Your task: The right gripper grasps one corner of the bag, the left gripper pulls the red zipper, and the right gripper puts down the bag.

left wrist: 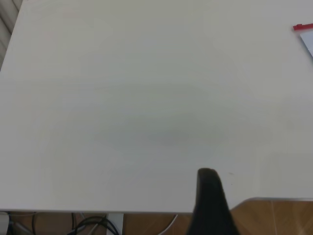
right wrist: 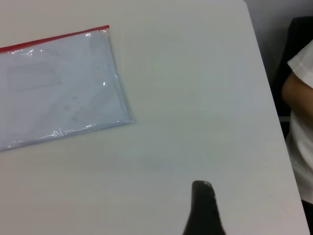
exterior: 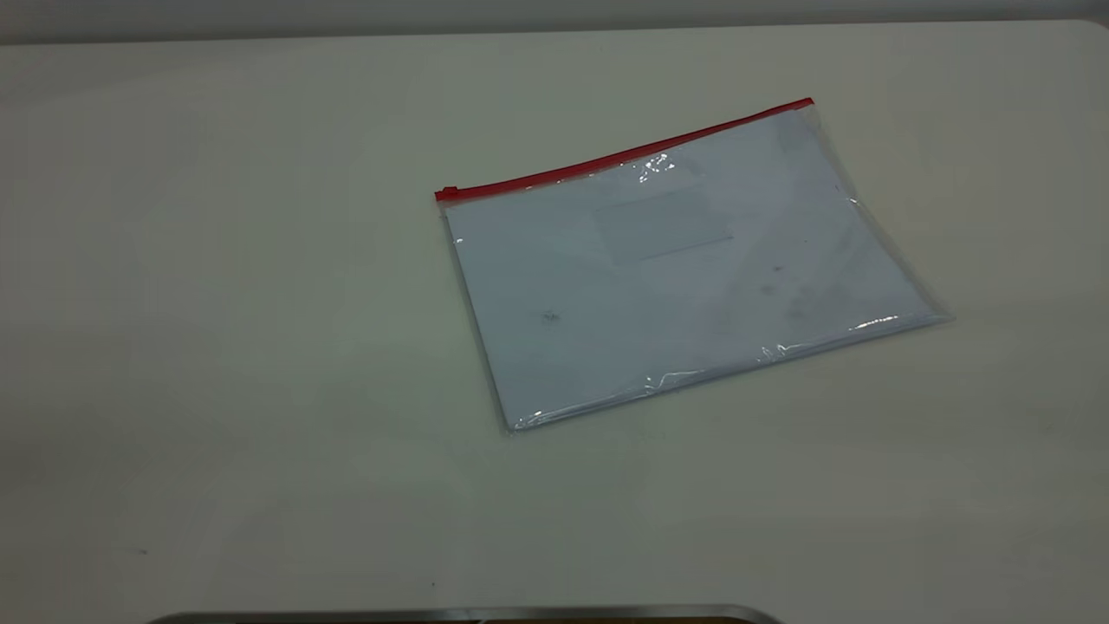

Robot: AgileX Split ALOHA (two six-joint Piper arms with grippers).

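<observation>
Starting left: seeing the left gripper [left wrist: 210,196] hanging back at the near edge of the tabletop [exterior: 217,347], well apart from the bag [exterior: 676,277], out of the exterior view altogether; not managing to tell whether apart or together. Moving on to the bag: lying flat on the tabletop, right of centre in the exterior view, nothing clamping or lifting it. Reading the long axis as running left to right, skewed so the right end is sitting farther from the exterior camera than the left. Noting the red zipper [exterior: 624,158] running along the far long edge, slider [exterior: 446,192] sitting at the left end, i.e. the end nearer the left arm's side, probably so that arm is getting a straight reach along the track while the right one is taking a corner on its own side. Not telling whether the track is sealed or open. Finding the right gripper [right wrist: 203,205] likewise pulled back over bare tabletop, well apart from the bag's right corners, state not readable either. Spotting a person's white sleeve [right wrist: 303,63] beyond the tabletop's edge in the right wrist view. Judging this as fitting both ends: bag waiting for a corner grasp, or bag set down again after the zipper pull.
</observation>
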